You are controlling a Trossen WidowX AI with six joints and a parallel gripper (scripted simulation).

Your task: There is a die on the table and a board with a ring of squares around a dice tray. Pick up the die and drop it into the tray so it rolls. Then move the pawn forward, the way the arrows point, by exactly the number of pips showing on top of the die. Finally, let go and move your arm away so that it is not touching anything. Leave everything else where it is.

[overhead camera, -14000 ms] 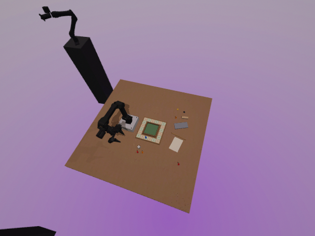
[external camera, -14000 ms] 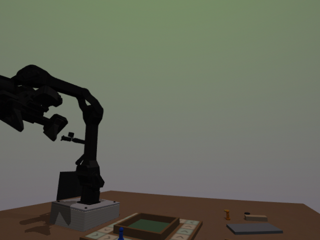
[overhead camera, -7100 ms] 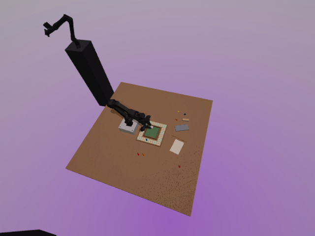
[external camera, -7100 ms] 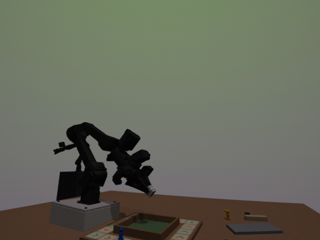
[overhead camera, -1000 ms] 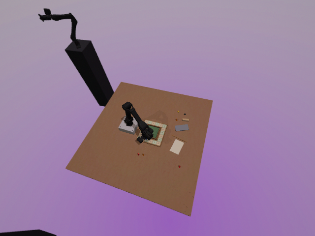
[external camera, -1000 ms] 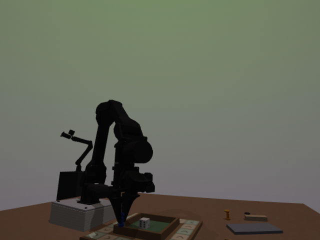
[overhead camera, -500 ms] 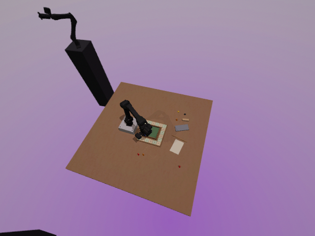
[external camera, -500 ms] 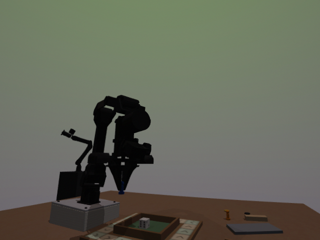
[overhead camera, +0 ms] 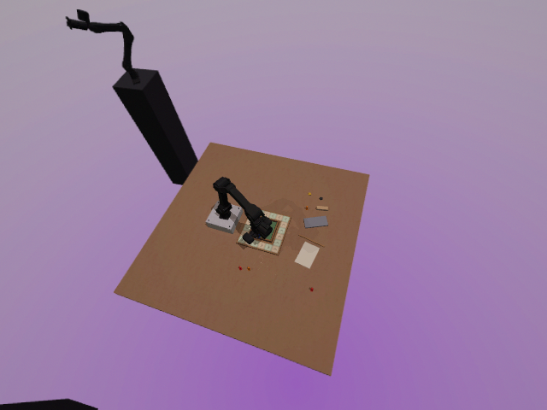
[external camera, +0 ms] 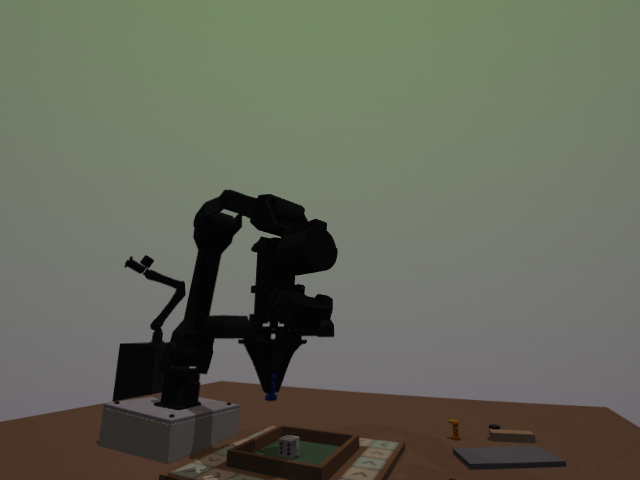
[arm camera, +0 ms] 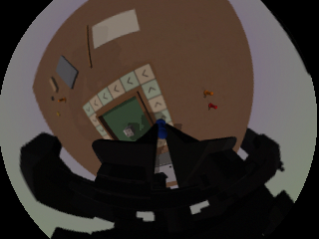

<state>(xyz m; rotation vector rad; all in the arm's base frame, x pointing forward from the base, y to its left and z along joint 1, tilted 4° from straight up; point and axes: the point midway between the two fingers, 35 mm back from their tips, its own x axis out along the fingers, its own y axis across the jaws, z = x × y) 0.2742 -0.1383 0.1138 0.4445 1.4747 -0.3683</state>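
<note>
Exterior view shows the black arm (external camera: 206,289) rising from its grey base at lower left, folding over at the elbow and dropping its wrist straight down, so the end effector (external camera: 270,388) hangs well above the board (external camera: 379,454) at the bottom of the frame. Its fingers are clamped on the small blue pawn (external camera: 270,395), whose base pokes out below the tips. The white die (external camera: 289,445) rests on the green floor of the brown-walled tray (external camera: 289,465), dark pips showing on its side faces.
</note>
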